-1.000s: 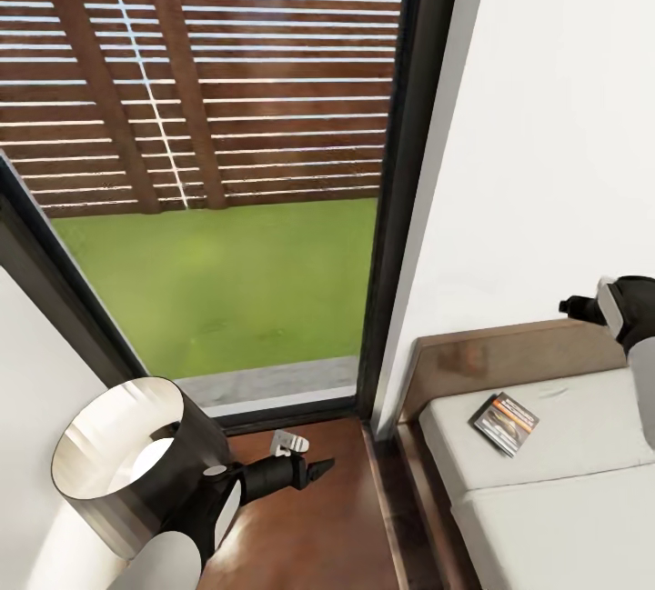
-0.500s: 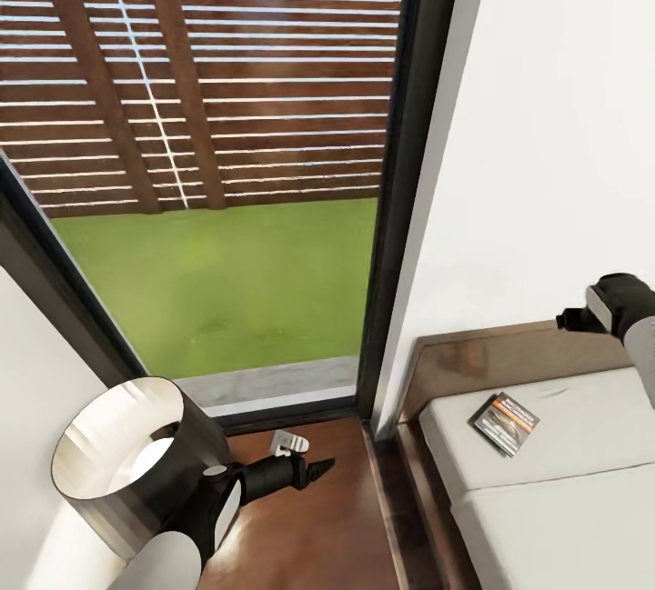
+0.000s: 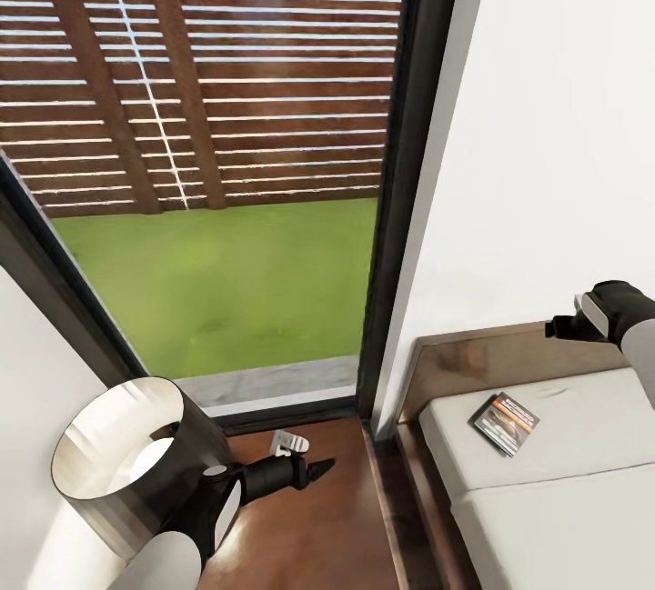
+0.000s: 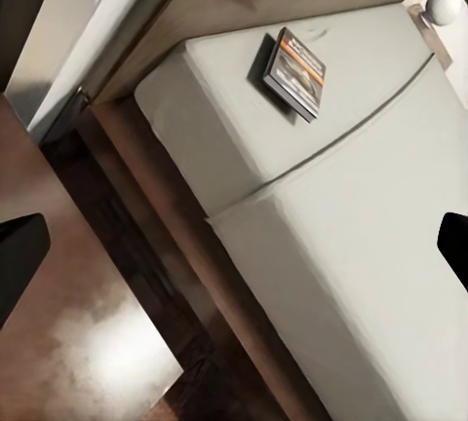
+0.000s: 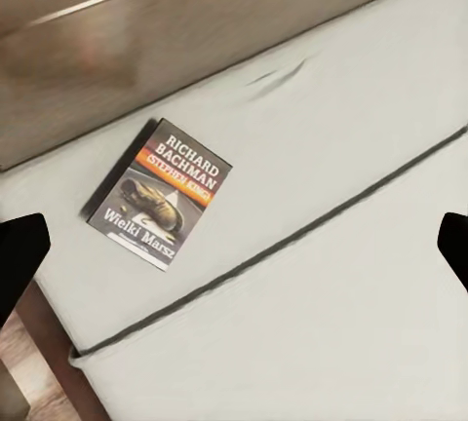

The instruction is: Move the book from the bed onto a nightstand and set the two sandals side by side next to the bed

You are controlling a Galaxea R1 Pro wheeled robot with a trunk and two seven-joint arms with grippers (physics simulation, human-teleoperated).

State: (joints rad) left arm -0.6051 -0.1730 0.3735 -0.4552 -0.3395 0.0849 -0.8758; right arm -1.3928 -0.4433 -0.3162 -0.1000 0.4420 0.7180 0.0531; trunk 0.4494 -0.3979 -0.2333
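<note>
The book (image 3: 505, 423), dark with orange lettering, lies flat on the off-white mattress of the bed (image 3: 582, 481), close to the brown headboard (image 3: 509, 349). My right gripper (image 3: 553, 328) hovers above the headboard, to the right of the book and beyond it. Its wrist view looks down on the book (image 5: 161, 195), and the gripper (image 5: 234, 250) is open and empty. My left gripper (image 3: 318, 467) hangs low over the nightstand (image 3: 309, 526), left of the bed. It is open and empty (image 4: 234, 255), with the book (image 4: 295, 72) far ahead. The sandals are out of view.
A black-shaded lamp (image 3: 127, 454) stands at the lower left beside my left arm. A small white part of my left gripper shows near the nightstand's far edge. The tall black-framed window (image 3: 391, 181) is behind it, and a white wall (image 3: 564, 117) rises behind the bed.
My right gripper has shifted a little to the left and lower, toward the headboard. The left arm, the book and the camera have stayed put.
</note>
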